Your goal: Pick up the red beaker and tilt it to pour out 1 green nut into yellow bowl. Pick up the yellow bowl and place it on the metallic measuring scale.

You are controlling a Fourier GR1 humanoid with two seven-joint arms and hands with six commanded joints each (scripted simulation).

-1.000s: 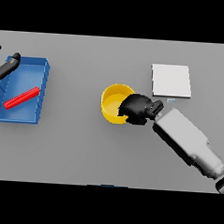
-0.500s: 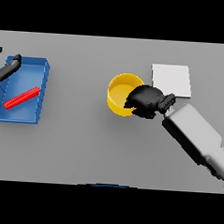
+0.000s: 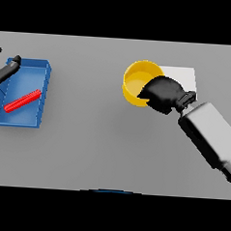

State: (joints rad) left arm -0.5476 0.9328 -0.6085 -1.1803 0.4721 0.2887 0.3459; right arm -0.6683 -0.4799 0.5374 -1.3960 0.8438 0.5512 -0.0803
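Grey table point(image 3: 101, 145); right hand point(image 3: 163, 93) gripping yellow bowl point(image 3: 138, 80)

Yellow bowl point(image 3: 138, 83) upright, seemingly overlapping scale point(image 3: 180, 76) – red beaker point(image 3: 22, 100) flat.

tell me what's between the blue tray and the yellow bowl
Nothing: in the head view only bare grey table separates the blue tray from the yellow bowl.

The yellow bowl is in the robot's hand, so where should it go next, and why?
Probably a little farther right, then down. The right hand grips the round yellow bowl at its rim, and the bowl only overlaps the left edge of the flat pale metallic scale, not yet centred on it.
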